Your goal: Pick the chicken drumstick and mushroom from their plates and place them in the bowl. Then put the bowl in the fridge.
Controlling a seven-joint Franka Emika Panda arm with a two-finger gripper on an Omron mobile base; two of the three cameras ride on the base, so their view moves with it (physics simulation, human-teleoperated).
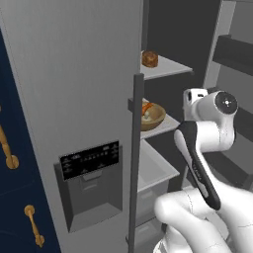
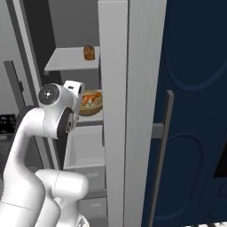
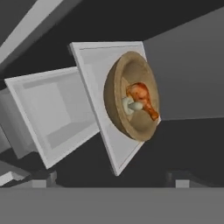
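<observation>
The wooden bowl (image 1: 157, 119) (image 2: 94, 109) (image 3: 117, 101) stands on the middle white shelf (image 3: 98, 87) of the open fridge (image 1: 74, 74). Inside it lie the orange-brown chicken drumstick (image 3: 142, 97) (image 1: 147, 107) (image 2: 90, 97) and the small pale mushroom (image 3: 129, 106) (image 2: 90, 103). My gripper (image 3: 111, 181) is open, a short way back from the bowl and clear of it, with nothing between its fingertips (image 3: 43, 179). The plates are out of view.
A round brown item (image 1: 149, 59) (image 2: 89, 52) sits on the upper shelf. A white drawer (image 1: 154, 170) (image 3: 52, 113) juts out under the bowl's shelf. The closed fridge door's edge and handle (image 1: 137, 148) stand left of the opening; a dark blue cabinet (image 2: 195, 111) flanks the fridge.
</observation>
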